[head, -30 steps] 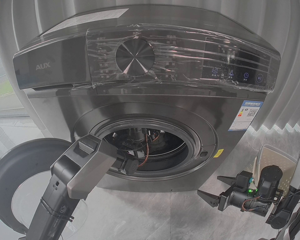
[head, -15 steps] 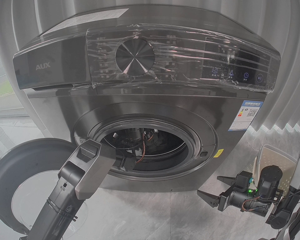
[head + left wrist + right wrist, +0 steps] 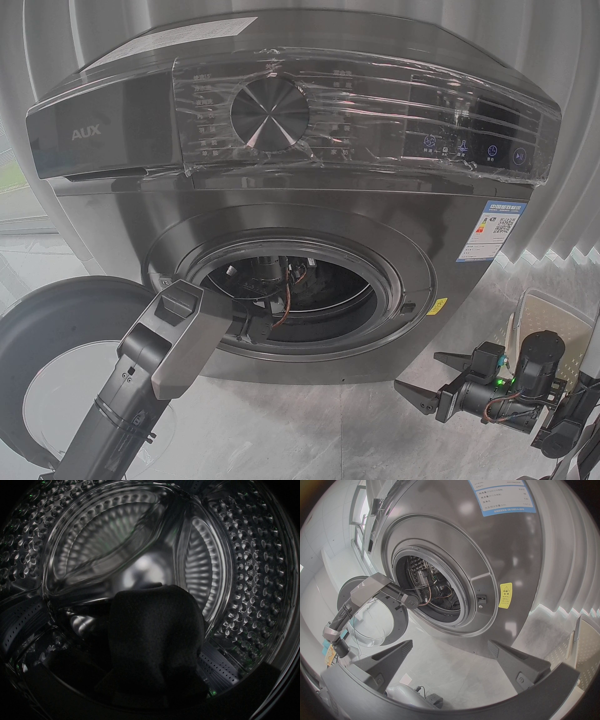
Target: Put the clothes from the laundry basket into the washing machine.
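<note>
Dark garment (image 3: 156,636) in washing machine (image 3: 350,212) drum: judged soft, light, limp; pinch bunched fold. Left gripper (image 3: 304,275) inside drum, state indeterminate. Right gripper (image 3: 417,372) spread, empty.

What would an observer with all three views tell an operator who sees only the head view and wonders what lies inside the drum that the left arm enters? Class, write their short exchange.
Operator: The left arm ends inside the washing machine. Is anything in there?
Observer: Yes. The left wrist view has a dark garment bulking close before the camera, inside the perforated drum.
Operator: Are there other clothes behind it?
Observer: None against the shiny back wall above it. The bottom is too dark to tell.
</note>
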`<state>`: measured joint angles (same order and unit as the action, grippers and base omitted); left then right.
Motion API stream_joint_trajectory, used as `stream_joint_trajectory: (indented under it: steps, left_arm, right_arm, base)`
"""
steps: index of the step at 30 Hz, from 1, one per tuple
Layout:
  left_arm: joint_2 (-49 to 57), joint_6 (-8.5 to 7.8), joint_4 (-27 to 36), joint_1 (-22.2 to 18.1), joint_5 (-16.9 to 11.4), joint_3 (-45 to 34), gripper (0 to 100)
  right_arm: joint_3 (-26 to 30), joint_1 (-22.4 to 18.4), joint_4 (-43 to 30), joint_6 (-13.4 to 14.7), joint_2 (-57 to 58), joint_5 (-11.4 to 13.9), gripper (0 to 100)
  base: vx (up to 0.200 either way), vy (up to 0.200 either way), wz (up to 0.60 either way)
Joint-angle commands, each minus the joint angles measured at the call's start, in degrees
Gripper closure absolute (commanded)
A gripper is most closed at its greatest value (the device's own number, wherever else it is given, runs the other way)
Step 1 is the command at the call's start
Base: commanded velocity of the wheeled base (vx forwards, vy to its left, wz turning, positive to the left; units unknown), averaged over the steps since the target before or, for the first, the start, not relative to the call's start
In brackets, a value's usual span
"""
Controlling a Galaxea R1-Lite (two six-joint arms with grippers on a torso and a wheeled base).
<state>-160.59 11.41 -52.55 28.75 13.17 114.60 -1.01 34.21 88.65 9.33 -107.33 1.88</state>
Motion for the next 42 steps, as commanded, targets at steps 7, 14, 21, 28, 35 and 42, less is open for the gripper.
stream_joint_trajectory:
  steps: [7,14,21,28,35,42]
  left_arm:
    - [1.4,0.89,0.2,1.2,0.0,0.0,0]
    - [7.8,2.56,-0.6,3.4,0.0,-14.7,0]
    - [11.8,0.98,-2.5,3.1,0.9,-23.6,0]
    - [18.2,0.72,-3.7,3.6,0.8,-38.6,0]
    - [21.8,0.89,-9.0,5.0,0.8,-47.8,0]
    - [23.7,0.89,-15.6,6.8,0.8,-57.7,0]
  right_arm:
    - [1.0,0.1,0.0,0.0,0.3,0.1,0]
    - [1.0,0.0,-0.1,0.0,0.5,0.0,0]
    - [1.0,0.2,-0.1,0.0,0.5,0.0,0]
    - [1.0,0.1,-0.1,0.0,0.5,0.0,0]
    - [1.0,0.2,-0.1,0.0,0.5,0.0,0]
    - [1.0,0.2,-0.1,0.0,0.5,0.0,0]
  base:
    - [0.0,0.0,0.0]
    - [0.0,0.0,0.0]
    - [0.0,0.0,0.0]
    - [0.0,0.0,0.0]
    - [0.0,0.0,0.0]
    - [0.0,0.0,0.0]
